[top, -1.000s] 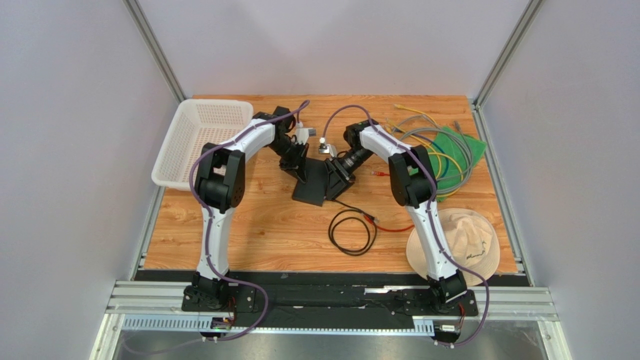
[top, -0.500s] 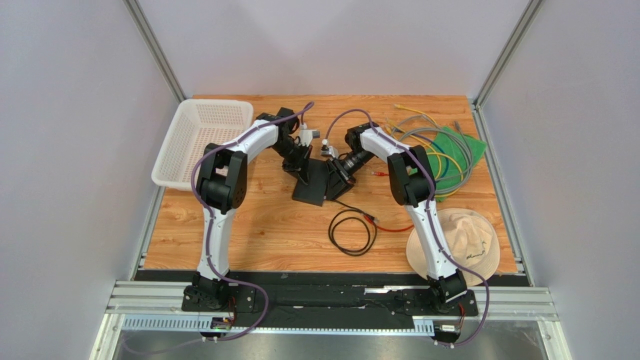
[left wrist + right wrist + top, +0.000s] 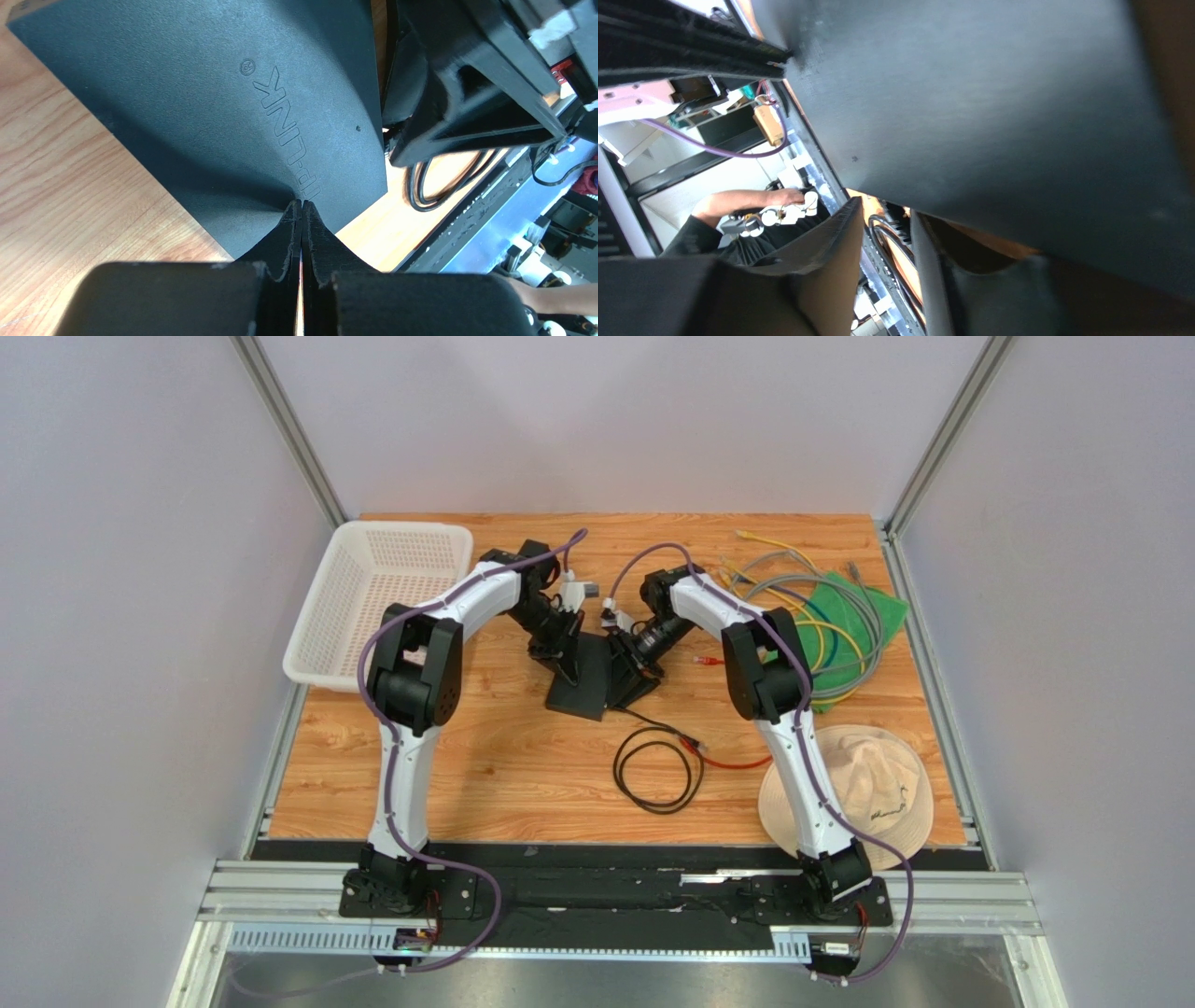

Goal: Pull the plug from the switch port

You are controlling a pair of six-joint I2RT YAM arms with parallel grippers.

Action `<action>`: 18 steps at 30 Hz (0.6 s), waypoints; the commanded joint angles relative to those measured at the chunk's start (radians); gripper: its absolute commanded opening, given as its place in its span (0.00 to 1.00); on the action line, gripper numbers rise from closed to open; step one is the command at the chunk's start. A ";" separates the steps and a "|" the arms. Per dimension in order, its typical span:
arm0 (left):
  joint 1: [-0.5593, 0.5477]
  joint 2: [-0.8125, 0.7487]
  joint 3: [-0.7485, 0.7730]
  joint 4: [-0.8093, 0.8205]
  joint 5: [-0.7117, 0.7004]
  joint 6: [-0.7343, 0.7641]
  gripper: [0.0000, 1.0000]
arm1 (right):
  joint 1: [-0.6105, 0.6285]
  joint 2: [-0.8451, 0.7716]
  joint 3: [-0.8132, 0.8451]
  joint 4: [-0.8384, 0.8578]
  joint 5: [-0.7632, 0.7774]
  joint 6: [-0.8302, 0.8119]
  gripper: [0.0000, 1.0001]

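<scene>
The switch (image 3: 582, 686) is a flat matte-black box at mid-table, filling the left wrist view (image 3: 210, 91). My left gripper (image 3: 302, 204) is shut with its tips pressed on the switch's top face, also visible from above (image 3: 565, 653). My right gripper (image 3: 627, 661) sits against the switch's right edge (image 3: 990, 105). Its jaws (image 3: 886, 208) stand partly apart, and a black cable (image 3: 875, 224) shows through the gap. The far fingertip runs under the switch's edge. The plug is hidden, so I cannot tell whether the jaws touch it.
The black cable coils in a loop (image 3: 657, 770) in front of the switch, beside a red lead (image 3: 723, 756). A white basket (image 3: 372, 595) stands at the back left. Loose cables on green cloth (image 3: 828, 623) lie back right, and a cream hat (image 3: 849, 784) front right.
The right gripper's jaws have narrowed, and both wrists have stayed nearly in place over the switch. The switch and the cable loop lie as before.
</scene>
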 commanded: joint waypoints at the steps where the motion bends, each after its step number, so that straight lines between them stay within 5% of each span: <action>1: -0.011 0.032 -0.027 0.005 -0.066 0.035 0.00 | 0.063 0.033 -0.017 0.164 0.264 0.013 0.37; 13: -0.011 0.038 -0.004 0.010 -0.040 0.018 0.00 | 0.103 -0.009 -0.051 0.164 0.469 0.065 0.21; 18: -0.009 0.037 -0.007 0.014 -0.033 0.012 0.00 | 0.106 -0.035 -0.083 0.155 0.567 0.068 0.00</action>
